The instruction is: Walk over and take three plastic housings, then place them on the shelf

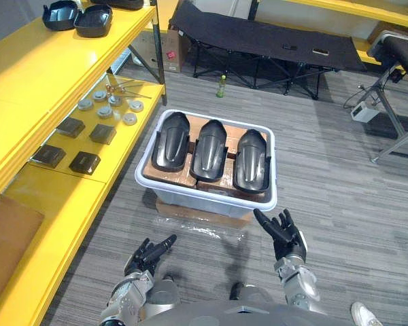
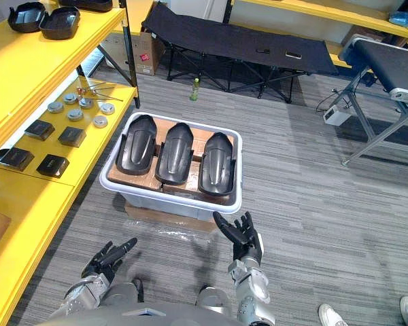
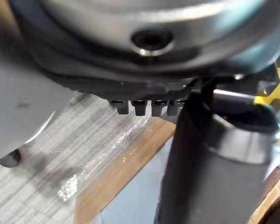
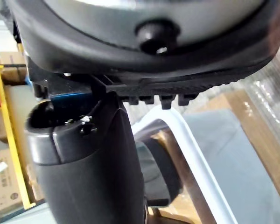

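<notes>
Three black plastic housings lie side by side on cardboard in a white bin (image 1: 149, 187) on the floor: the left housing (image 1: 171, 141), the middle housing (image 1: 209, 148) and the right housing (image 1: 251, 159). My left hand (image 1: 149, 254) hovers low in front of the bin's near left corner, fingers straight and empty. My right hand (image 1: 281, 233) is raised just before the bin's near right corner, fingers spread, holding nothing. Part of one housing (image 4: 161, 172) and the bin rim (image 4: 196, 149) appear past the right hand (image 4: 91, 163) in the right wrist view.
A yellow shelf (image 1: 27, 75) runs along the left, its top level holding at least three more black housings (image 1: 78, 17), its lower level (image 1: 115, 163) bearing small black plates and metal discs. A black folding cot (image 1: 258, 41) stands behind the bin. A green bottle (image 1: 222, 86) is on the floor.
</notes>
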You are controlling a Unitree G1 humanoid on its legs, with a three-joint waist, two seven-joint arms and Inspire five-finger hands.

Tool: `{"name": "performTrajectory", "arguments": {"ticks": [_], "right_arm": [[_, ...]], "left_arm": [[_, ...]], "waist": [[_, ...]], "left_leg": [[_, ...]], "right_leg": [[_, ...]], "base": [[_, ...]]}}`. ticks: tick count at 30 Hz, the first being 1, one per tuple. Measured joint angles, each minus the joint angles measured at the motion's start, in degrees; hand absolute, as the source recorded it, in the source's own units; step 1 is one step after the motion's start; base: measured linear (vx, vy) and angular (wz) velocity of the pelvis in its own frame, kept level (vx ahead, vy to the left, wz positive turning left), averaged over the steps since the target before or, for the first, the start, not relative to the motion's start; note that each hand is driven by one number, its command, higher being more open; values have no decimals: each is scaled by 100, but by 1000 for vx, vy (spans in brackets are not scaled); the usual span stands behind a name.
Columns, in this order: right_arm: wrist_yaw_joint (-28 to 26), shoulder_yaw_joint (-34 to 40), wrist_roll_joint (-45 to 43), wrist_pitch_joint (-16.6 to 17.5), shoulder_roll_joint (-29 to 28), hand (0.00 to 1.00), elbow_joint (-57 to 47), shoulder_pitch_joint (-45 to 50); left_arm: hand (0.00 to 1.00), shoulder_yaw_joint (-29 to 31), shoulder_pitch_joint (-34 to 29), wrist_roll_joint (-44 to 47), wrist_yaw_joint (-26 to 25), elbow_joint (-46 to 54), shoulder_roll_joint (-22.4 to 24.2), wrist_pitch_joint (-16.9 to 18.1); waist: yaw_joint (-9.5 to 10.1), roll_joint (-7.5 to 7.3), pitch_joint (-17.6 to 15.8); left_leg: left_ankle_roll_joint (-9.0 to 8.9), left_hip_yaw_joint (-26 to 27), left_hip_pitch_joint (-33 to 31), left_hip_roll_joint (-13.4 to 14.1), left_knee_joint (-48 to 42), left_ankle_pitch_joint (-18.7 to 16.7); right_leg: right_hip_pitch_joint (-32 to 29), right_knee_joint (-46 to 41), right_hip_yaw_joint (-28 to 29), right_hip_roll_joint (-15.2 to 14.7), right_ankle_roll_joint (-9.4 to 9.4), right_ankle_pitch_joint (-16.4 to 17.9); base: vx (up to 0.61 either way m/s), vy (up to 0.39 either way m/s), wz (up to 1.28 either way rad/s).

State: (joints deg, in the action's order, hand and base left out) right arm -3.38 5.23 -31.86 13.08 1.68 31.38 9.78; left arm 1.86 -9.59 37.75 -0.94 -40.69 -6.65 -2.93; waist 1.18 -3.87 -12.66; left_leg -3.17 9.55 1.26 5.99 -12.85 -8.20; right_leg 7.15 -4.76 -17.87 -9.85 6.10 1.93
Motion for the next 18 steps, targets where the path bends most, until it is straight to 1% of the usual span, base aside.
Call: {"name": "performTrajectory", "arguments": {"ticks": [2, 4, 5, 7, 8, 11, 13, 14, 16, 18], "right_arm": [[2, 44, -14, 0, 96, 100, -17, 3], [23, 121, -16, -1, 104, 100, -94, -3], [68, 174, -7, -18, 105, 100, -200, 18], [301, 265, 50, -27, 109, 100, -369, 59], [489, 319, 217, -47, 119, 100, -473, 52], [781, 377, 238, -73, 175, 100, -719, 46], [1033, 645, 551, -228, 281, 100, -880, 14], [1057, 732, 677, -288, 321, 100, -881, -27], [1170, 923, 758, -565, 611, 100, -827, -299], [1245, 989, 914, -651, 855, 100, -614, -542]], "left_arm": [[100, 106, -9, 56, 7, -45, 69, 13], [100, 123, -44, 105, 20, -54, 79, 31], [100, 123, -59, 100, 25, -60, 82, 35], [100, 123, -54, 86, 48, -107, 98, 40], [100, 123, -54, 83, 69, -118, 99, 39], [100, 124, -58, 76, 140, -147, 82, 37], [100, 124, -73, -26, 185, -153, 62, 18], [100, 124, -83, -37, 195, -153, 23, 14], [100, 128, -120, -69, 247, -150, -18, 7], [100, 129, -125, -220, 263, -149, -24, 9]], "waist": [[21, 17, 18], [24, 34, 30], [-4, 48, 40], [-5, 73, 72], [9, 73, 90], [0, 63, 104], [0, 56, 129], [2, 52, 131], [9, 34, 133], [6, 31, 131]], "left_leg": [[-56, 58, 2, 102, 6, -5], [-83, 134, 2, 157, 15, -4], [-85, 150, 5, 165, 21, -3], [-87, 180, 12, 162, 47, 0], [-81, 228, 18, 150, 93, 11], [-54, 280, 21, 104, 133, 50], [-30, 293, 29, 42, 201, 75], [-25, 299, 26, 31, 208, 78], [-14, 361, 5, 10, 203, 84], [-2, 377, -43, -6, 187, 89]], "right_leg": [[10, 150, 43, 112, -39, -50], [15, 210, 95, 163, -65, -86], [6, 215, 105, 174, -70, -96], [8, 285, 135, 180, -60, -170], [6, 350, 186, 176, -50, -217], [-9, 420, 254, 141, -37, -284], [-26, 423, 264, 87, -13, -299], [-37, 424, 271, 78, -7, -303], [-133, 426, 315, 46, 13, -314], [-192, 413, 347, 24, 25, -318]], "base": [[3, -86, -16], [13, -39, -21], [11, -21, -17], [-12, 7, -11], [-24, 24, -14], [-36, 39, -9], [-52, 36, 1], [-72, 34, -6], [-80, 25, -14], [-54, 20, -7]]}}
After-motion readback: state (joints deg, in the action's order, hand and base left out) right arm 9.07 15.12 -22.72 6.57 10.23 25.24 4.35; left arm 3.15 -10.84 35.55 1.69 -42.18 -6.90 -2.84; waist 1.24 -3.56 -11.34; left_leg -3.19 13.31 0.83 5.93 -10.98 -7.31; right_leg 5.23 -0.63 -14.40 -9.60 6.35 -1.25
